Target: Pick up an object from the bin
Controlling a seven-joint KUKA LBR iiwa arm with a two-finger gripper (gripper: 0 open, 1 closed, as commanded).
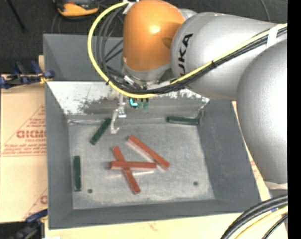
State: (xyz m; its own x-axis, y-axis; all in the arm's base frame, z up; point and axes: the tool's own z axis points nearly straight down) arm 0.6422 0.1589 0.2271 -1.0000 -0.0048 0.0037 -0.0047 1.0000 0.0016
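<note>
Jaws are low at the back of the bin (58, 148), under the orange wrist cover (148, 34), close to the back wall. Can't tell whether they're apart or together (this angle doesn't resolve it).

Nearest item is the dark green stick (99, 132). It lies tilted on the floor. Its upper end is right at the jaws and the rest runs down-left away from them. Touching or just beside, can't tell.

Count is 3 green sticks and 3 red sticks, 6 items total.

Other greens:
- second green stick (183, 119): right of the jaws, lying along the back wall, well apart from them.
- third green stick (77, 173): forward and left of the jaws, parallel to the left wall, near it.

The reds are all forward of the jaws, mid-floor:
- long red stick (148, 152): forward-right, lying diagonal.
- level red stick (143, 166): straight forward, lying crosswise.
- slanted red stick (133, 183): crosses the level one (which is on top I can't tell).

The long red's far end is near the level one's right end.
</note>
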